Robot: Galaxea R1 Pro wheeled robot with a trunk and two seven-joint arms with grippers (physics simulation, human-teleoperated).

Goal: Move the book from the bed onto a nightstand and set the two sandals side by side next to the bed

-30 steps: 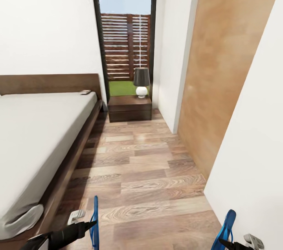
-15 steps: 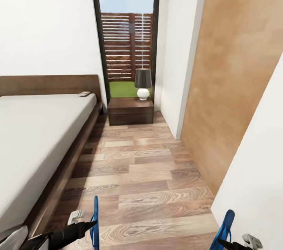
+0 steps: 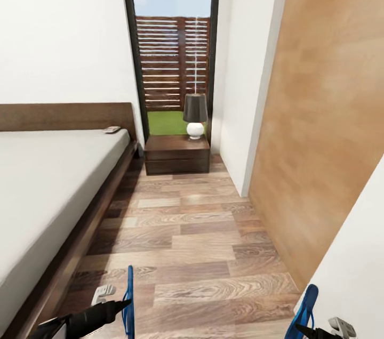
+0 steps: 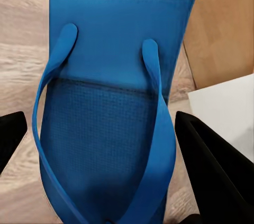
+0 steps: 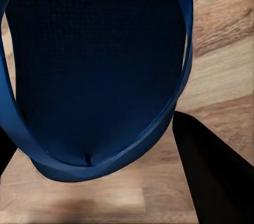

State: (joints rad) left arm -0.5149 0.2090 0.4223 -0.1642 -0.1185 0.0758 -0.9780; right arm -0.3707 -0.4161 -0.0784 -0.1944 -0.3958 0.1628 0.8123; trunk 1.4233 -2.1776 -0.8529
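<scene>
Left gripper (image 3: 124, 304) at 7 o'clock in the head view, jaws clamped on the left sandal (image 3: 129, 300), which stands on edge, thin profile toward the camera. In the left wrist view that sandal (image 4: 108, 102) fills the gap between the two black fingers (image 4: 214, 171), strap side facing the camera.

Right gripper (image 3: 305, 328) at 5 o'clock, jaws gripping the right sandal (image 3: 305, 309), also held up on edge, close beside the white wall (image 3: 352, 275). In the right wrist view the right sandal (image 5: 95, 71) sits in shadow between the fingers (image 5: 211, 171), strap loop visible, wood floor behind.

Both sandals are off the floor (image 3: 197, 243), well apart, one per arm.

Bed (image 3: 48, 195) runs along 9 o'clock: dark wood frame, pale mattress, headboard against the far wall. Book (image 3: 112, 129) lies on the mattress at the far corner near the headboard, about 11 o'clock; too small to read the cover.

Nightstand (image 3: 177, 154) at 12 o'clock, just beside the bed's head end, under the tall window (image 3: 170, 35). Lamp (image 3: 195, 115) with dark shade and white base stands on its top. Tan wood panel (image 3: 325, 115) at 2 o'clock.
</scene>
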